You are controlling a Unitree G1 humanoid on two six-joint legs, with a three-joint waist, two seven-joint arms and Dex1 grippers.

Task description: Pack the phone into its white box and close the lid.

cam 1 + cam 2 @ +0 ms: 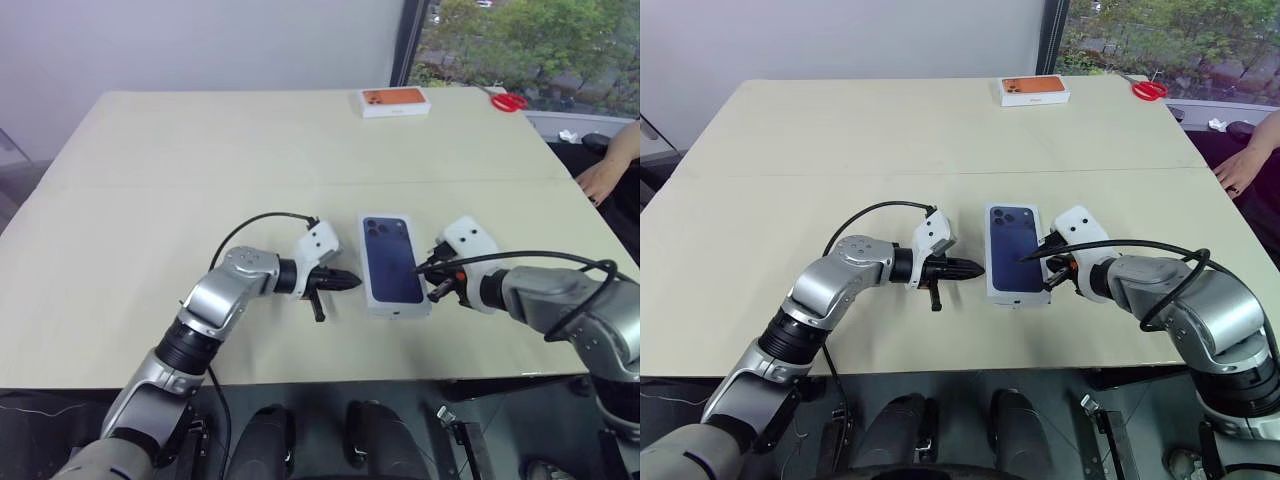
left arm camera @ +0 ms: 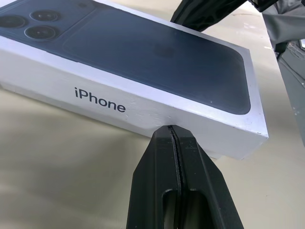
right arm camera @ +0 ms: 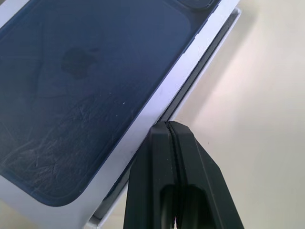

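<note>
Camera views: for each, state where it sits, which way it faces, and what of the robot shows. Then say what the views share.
Left eye view: head camera, facing forward and down over the table; shows both arms, left gripper and right gripper flanking the lid.
Right eye view: the head camera's other eye, same scene.
Left wrist view: on the left wrist, looking along shut fingers at the lid's lettered side.
Right wrist view: on the right wrist, looking along shut fingers at the lid's edge.
Shared: all four show the lid.
</note>
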